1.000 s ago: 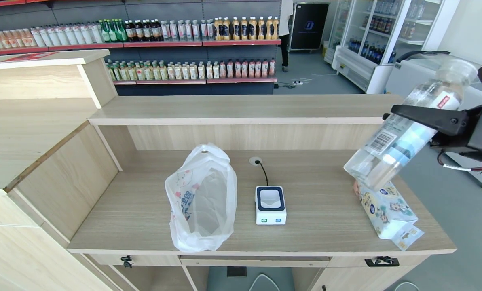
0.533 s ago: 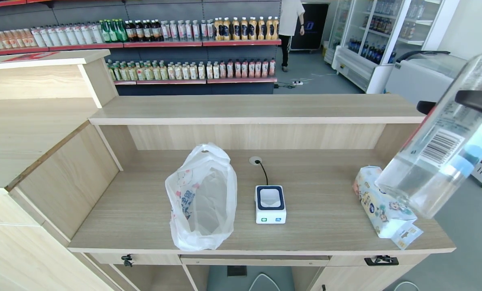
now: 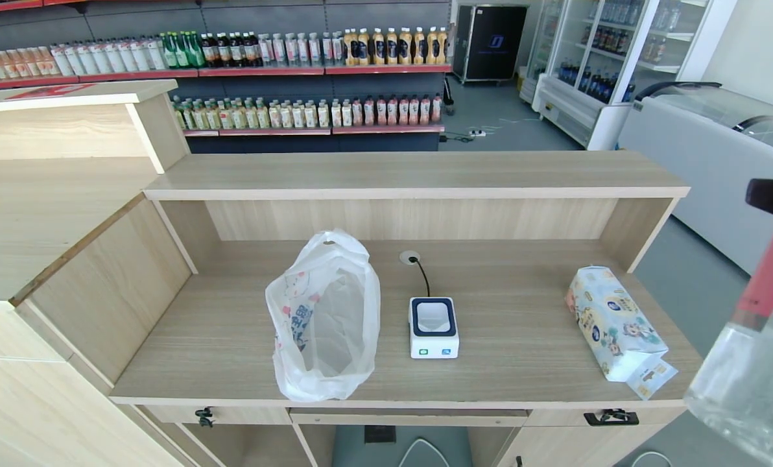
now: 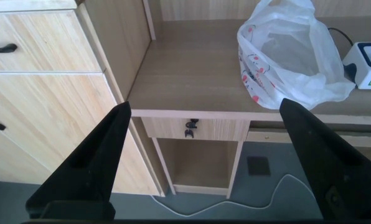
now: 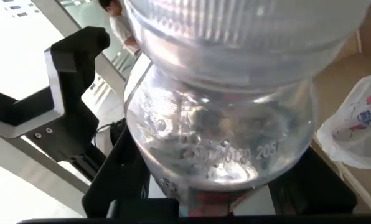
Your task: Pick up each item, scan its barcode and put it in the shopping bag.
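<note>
A clear water bottle [image 3: 753,370] with a red label hangs at the far right, off the counter's right end, close to the camera. My right gripper [image 5: 223,68] is shut on it, and one black finger [image 5: 300,175] shows beside the bottle [image 5: 235,143]. The white shopping bag [image 3: 325,318] lies open on the counter, left of the white barcode scanner [image 3: 433,327]. A patterned tissue pack [image 3: 617,327] lies at the counter's right end. My left gripper [image 4: 204,168] hangs open and holds nothing, in front of and above the counter's left front edge, with the bag [image 4: 291,56] beyond it.
The wooden counter [image 3: 523,383] has a raised back shelf [image 3: 412,175] and a side wall [image 3: 101,285] at the left. The scanner cable [image 3: 422,275] runs to a hole behind it. Drawers [image 4: 42,50] stand left of the counter. Drink shelves and fridges stand behind.
My right gripper has carried the bottle to the right and nearer the camera, off the counter's right end, so the tissue pack is uncovered. Bag, scanner and tissue pack have not moved.
</note>
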Tool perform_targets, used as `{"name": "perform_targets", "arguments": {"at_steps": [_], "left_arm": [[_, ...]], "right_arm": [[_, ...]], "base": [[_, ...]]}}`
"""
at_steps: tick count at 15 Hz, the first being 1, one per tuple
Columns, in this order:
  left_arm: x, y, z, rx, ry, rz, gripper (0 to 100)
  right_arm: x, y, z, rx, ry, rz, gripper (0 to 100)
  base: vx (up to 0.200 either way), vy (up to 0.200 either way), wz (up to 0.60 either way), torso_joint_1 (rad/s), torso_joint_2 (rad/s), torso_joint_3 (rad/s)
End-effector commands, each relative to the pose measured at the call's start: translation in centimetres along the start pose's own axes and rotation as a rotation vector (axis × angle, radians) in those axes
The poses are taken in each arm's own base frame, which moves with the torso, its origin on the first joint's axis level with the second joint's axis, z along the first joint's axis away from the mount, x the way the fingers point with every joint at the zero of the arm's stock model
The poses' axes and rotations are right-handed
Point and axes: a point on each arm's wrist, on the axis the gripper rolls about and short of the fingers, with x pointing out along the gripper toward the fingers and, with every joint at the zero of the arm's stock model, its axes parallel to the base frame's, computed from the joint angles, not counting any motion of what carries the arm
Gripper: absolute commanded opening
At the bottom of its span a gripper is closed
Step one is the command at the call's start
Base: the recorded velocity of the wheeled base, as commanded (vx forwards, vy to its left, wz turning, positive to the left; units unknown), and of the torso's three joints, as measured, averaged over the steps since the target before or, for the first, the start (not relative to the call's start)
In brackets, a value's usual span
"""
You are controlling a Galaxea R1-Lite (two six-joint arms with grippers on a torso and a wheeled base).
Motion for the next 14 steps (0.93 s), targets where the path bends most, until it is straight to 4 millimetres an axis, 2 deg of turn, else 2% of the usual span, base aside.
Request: {"name": "perform_targets", "arguments": {"at_steps": [1,9,14], "left_arm": [[0.0,0.0,0.0,0.0,0.0,0.001,100],[0.0,0.0,0.0,0.0,0.0,0.001,100],[0.0,0.0,0.0,0.0,0.0,0.001,100]], "right_arm": [[0.0,1.0,0.0,-0.023,0.016,0.034,0],[0.2,1.2,0.6,-0.042,0.049,0.074,0],[1.0,0.4,2.9,-0.062,0.045,0.092,0]], "base": [[0.0,0.0,0.0,0.0,0.0,0.0],[0.0,0.0,0.0,0.0,0.0,0.0],[0.0,0.0,0.0,0.0,0.0,0.0]]}}
